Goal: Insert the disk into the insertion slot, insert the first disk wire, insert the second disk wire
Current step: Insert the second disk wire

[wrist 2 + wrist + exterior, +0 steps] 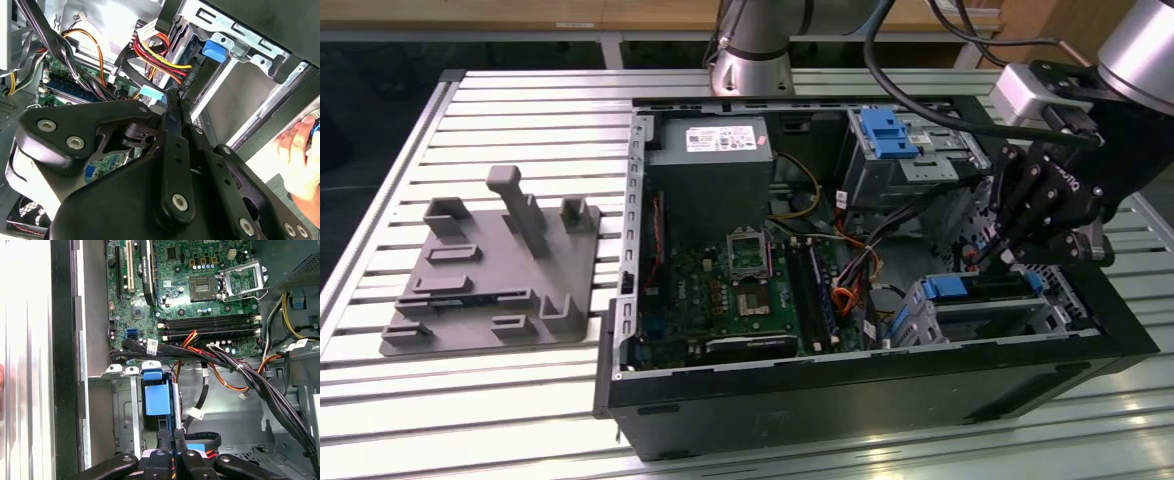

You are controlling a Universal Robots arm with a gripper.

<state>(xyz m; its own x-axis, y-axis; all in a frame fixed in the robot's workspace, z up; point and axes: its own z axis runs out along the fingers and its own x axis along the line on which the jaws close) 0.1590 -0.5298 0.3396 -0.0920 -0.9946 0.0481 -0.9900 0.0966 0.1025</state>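
Disk (981,288) sitting in insertion slot (1047,312), lower right of frame in exterior view. Computer case (854,400) holding motherboard (747,290); taller cage (907,165) standing at upper right. Gripper (987,265) hovering just above disk.

First wrist view: disk's blue caddy showing inside slot; fingers (161,452) sitting narrow, nearly together. You cannot tell whether wire is pinched.

Second wrist view: red-yellow wires (160,57) crowding fingertips. You are risking snagging loose wires or skewing plug. Person's hand (300,150) lying near case edge.
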